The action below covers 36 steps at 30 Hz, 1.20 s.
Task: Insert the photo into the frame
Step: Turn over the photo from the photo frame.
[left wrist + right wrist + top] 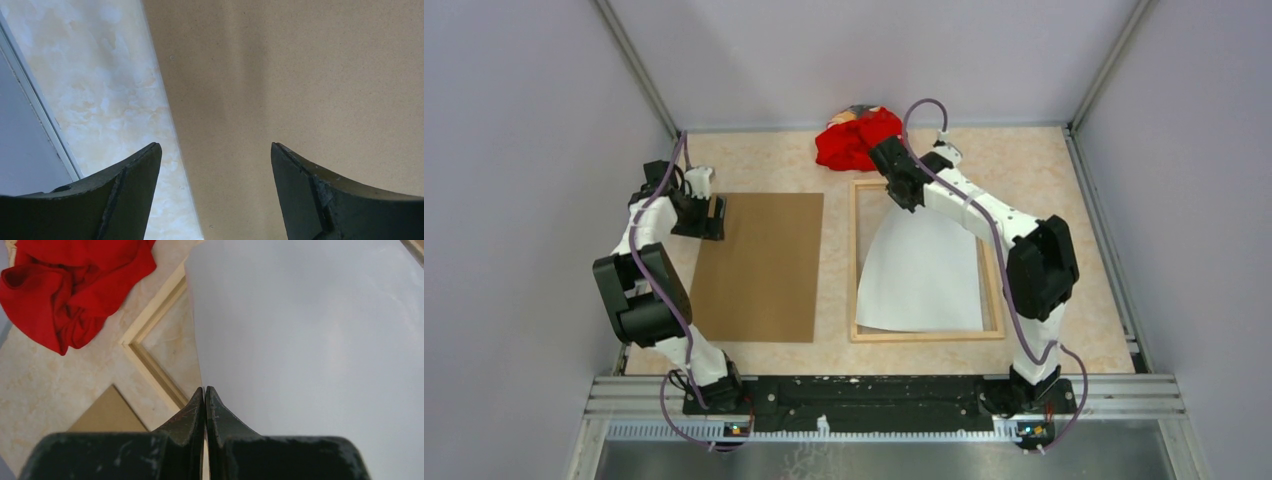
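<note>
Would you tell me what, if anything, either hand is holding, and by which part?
The right hand pinches the photo, white back up, at its far end near the left edge. The left hand is open and holds nothing.

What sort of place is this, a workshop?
Probably a lab's robot test booth: plain grey walls close around a small tabletop, and two arms bolted to a metal rail at its edge.
</note>
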Each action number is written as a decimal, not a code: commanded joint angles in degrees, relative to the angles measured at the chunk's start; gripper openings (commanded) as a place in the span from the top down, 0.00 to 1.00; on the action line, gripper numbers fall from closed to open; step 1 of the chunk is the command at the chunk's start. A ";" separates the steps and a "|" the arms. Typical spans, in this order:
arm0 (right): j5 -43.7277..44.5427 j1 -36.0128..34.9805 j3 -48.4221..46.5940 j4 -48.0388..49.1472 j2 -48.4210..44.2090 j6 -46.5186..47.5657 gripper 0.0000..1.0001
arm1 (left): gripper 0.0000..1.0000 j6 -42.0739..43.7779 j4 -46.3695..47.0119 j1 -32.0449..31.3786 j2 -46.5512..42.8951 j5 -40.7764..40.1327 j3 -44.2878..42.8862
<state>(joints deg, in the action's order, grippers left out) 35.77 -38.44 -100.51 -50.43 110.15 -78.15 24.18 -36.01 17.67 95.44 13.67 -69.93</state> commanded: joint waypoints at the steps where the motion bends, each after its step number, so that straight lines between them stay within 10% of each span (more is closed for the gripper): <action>1: 0.10 0.80 2.80 3.21 -4.03 2.48 1.00 | 0.14 0.21 1.48 -0.01 0.71 0.94 0.35; 24: -9.78 1.06 -7.73 6.24 4.69 35.52 1.00 | 0.15 0.38 0.95 -0.12 0.72 0.48 -0.21; 36: -5.74 1.01 -4.49 3.04 2.11 28.96 1.00 | 0.15 0.33 0.67 -0.11 0.46 0.98 -0.09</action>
<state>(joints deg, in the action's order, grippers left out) 27.38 -37.69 -106.06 -46.85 114.96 -45.41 24.16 -36.03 17.69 96.18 13.91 -69.93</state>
